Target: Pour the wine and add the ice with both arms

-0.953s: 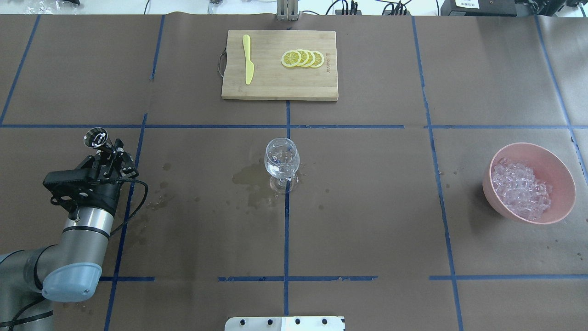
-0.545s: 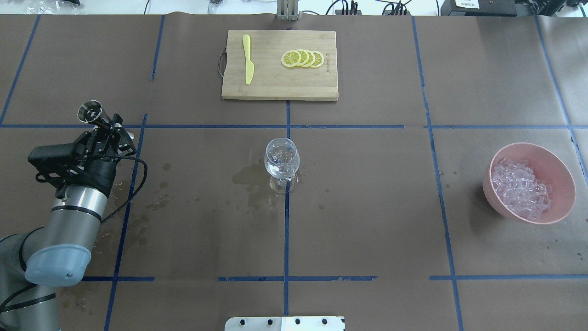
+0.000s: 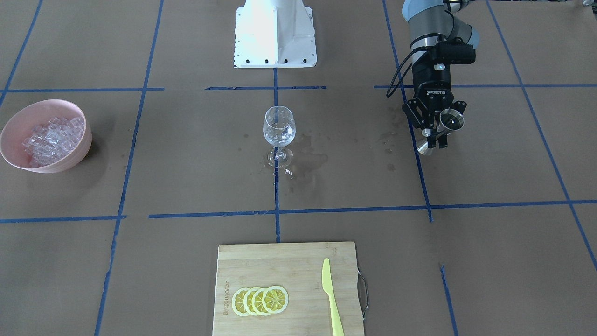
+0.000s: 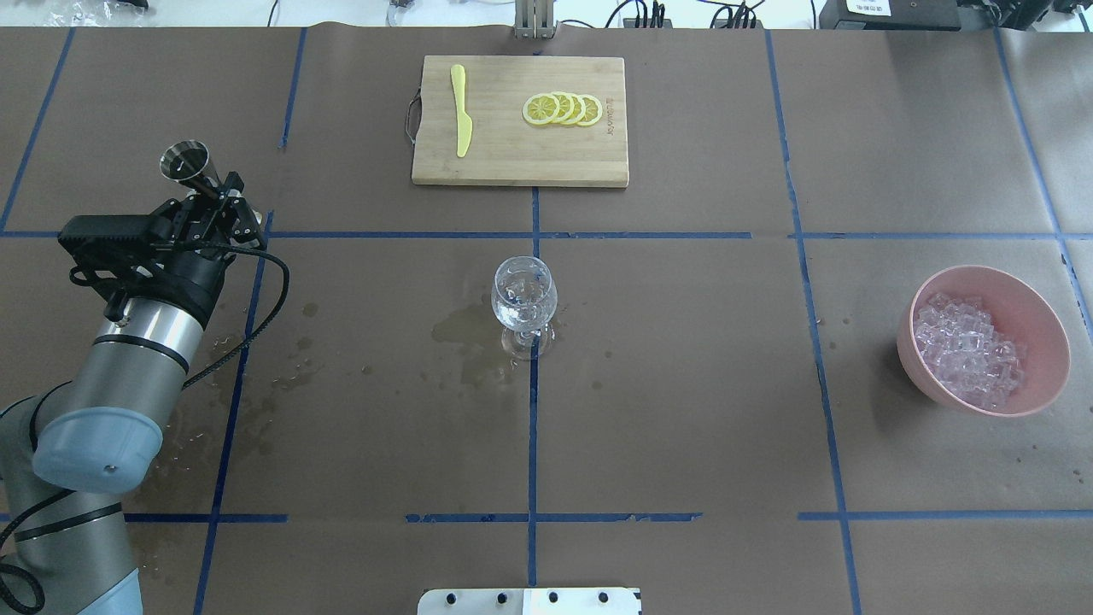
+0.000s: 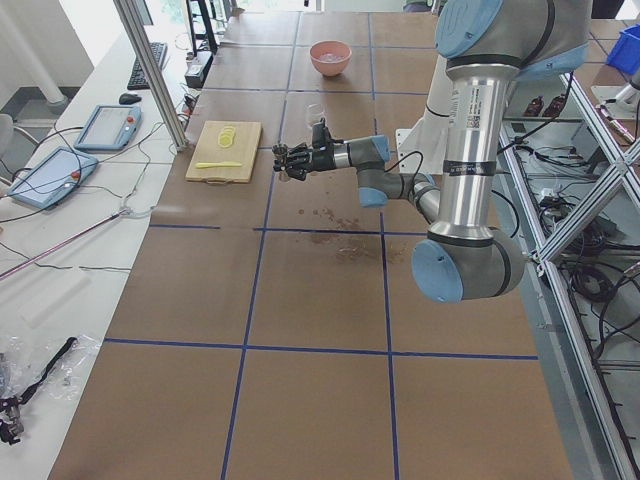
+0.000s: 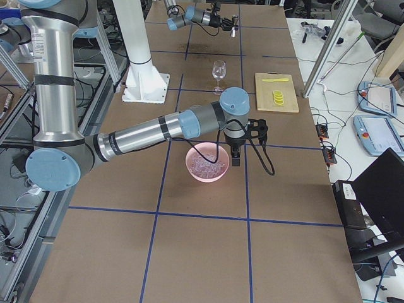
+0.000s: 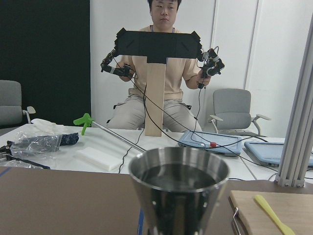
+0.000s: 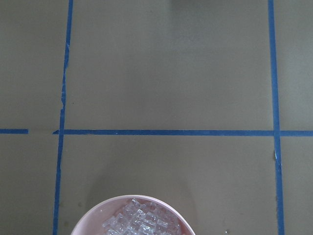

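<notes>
Left claw (image 4: 218,198) was clamped on the steel jigger (image 4: 186,162) with wine (image 7: 178,177) inside, ice (image 4: 969,350) sat in the pink bowl (image 4: 1029,309) under the right claw (image 6: 235,158), which was empty, though whether open or shut I couldn't tell.

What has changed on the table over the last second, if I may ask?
The left gripper, shut on the steel jigger, carried it away from the robot, past the blue tape line. Nothing was grasped or released. The wine glass, pink bowl of ice and cutting board stayed put.
</notes>
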Robot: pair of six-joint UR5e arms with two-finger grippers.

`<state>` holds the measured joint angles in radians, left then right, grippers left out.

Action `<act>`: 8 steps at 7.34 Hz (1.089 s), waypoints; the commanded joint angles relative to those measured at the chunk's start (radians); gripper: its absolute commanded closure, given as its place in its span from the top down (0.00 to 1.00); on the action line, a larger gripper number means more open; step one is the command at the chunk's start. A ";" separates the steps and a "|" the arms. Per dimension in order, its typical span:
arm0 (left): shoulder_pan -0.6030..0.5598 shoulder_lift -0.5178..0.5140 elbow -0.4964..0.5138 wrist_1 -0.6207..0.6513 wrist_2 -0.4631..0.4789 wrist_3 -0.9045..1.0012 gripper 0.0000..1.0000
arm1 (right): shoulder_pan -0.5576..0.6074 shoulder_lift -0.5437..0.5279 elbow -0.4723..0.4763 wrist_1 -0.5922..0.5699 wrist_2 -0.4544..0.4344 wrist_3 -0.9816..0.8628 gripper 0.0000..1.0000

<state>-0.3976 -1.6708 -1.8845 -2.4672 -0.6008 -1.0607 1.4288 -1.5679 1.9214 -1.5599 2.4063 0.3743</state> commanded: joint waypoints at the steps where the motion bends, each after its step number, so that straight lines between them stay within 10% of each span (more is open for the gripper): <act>1: 0.000 -0.049 -0.004 0.007 -0.004 0.107 0.00 | -0.118 0.000 0.068 0.003 -0.080 0.168 1.00; 5: 0.008 -0.070 -0.089 0.048 -0.111 0.166 0.00 | -0.241 -0.110 0.093 0.239 -0.163 0.343 1.00; 8: 0.054 -0.281 -0.088 0.317 -0.114 0.166 0.00 | -0.283 -0.142 0.099 0.281 -0.179 0.377 1.00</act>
<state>-0.3695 -1.8643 -1.9721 -2.2585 -0.7116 -0.8946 1.1623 -1.6995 2.0162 -1.2898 2.2339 0.7399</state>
